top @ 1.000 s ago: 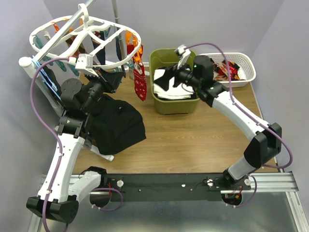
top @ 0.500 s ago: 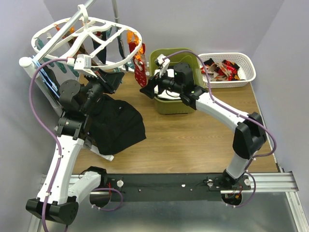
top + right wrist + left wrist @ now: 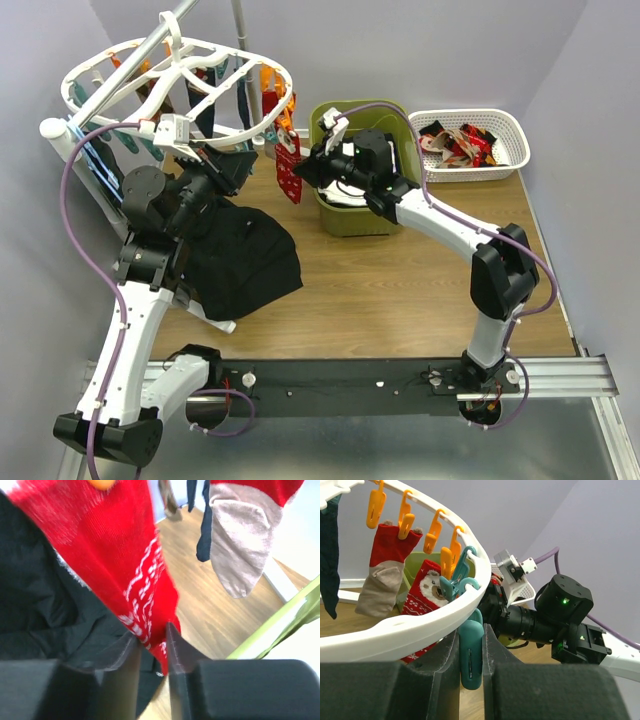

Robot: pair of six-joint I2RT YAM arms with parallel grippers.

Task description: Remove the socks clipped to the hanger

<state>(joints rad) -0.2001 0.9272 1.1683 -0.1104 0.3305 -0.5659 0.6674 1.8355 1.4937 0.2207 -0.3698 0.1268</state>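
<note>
Well, the red sock point(image 3: 289, 170) hangs at 11 o'clock over the bench point(image 3: 400, 290); it looks light and floppy, best pinched low down. The right fingers point(image 3: 177, 650) are nearly closed, nipping it there. The left fingers point(image 3: 449, 670) squeeze a teal clip point(image 3: 471, 657) on the hanger point(image 3: 410, 627)

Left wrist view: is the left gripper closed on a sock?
No, the left gripper is shut on a teal clip that hangs under the white rim of the hanger, not on any sock.
</note>
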